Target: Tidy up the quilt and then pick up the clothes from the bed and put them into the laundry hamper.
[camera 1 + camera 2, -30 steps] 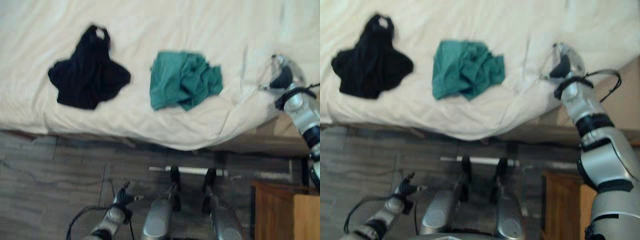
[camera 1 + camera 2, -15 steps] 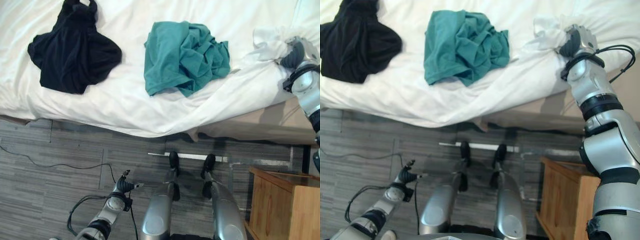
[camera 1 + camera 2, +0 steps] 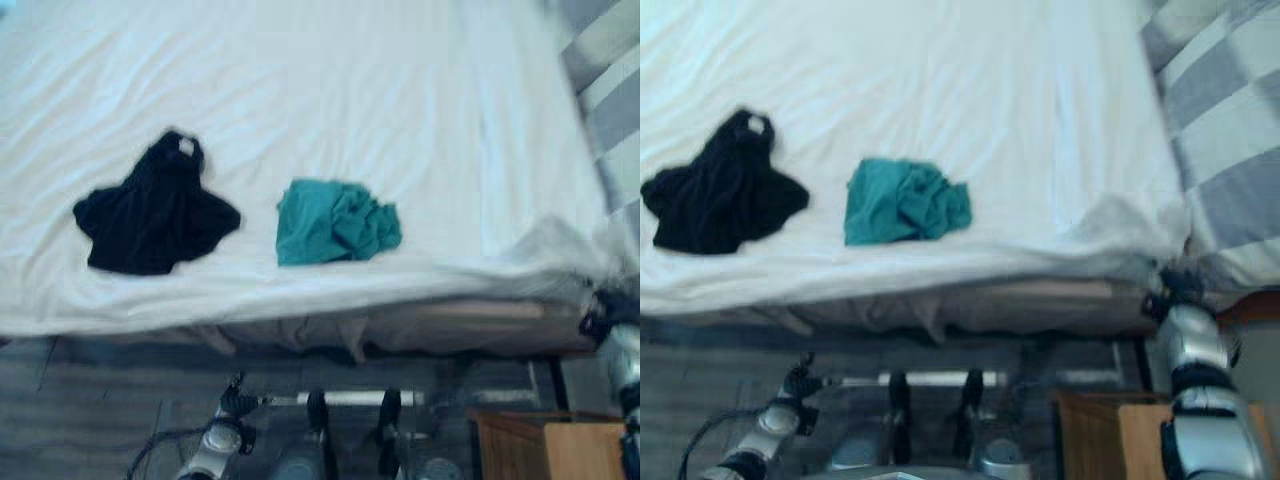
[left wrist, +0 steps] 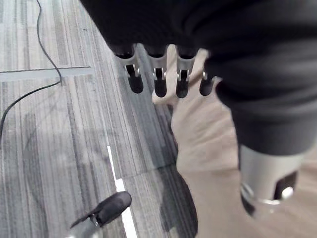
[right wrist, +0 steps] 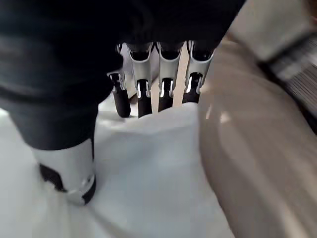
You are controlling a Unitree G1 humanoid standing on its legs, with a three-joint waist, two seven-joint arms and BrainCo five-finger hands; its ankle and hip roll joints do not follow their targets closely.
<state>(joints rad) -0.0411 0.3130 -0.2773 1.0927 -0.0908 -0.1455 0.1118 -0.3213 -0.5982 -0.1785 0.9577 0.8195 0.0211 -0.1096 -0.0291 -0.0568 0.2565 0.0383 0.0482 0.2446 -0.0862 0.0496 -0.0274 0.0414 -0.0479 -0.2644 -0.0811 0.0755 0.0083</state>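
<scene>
The view is pulling back, and the right hand (image 3: 1170,295), which was up on the quilt (image 3: 330,90) gripping a bunch of it, is now hanging at the bed's near right corner. Its fingers (image 5: 148,84) are tucked under the white cloth's edge, holding it against the thumb. The green garment (image 3: 335,220) and the black garment (image 3: 155,210) are lying to that hand's left. The left hand (image 3: 235,405), relaxed, is hovering above the floor below them.

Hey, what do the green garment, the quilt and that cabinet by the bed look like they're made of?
Green garment: soft, matte cloth, bunched into folds. Quilt: white fabric, likely padded, rippled with soft creases. Cabinet: looks like light brown wood or veneer; grain is too blurred to confirm.
</scene>
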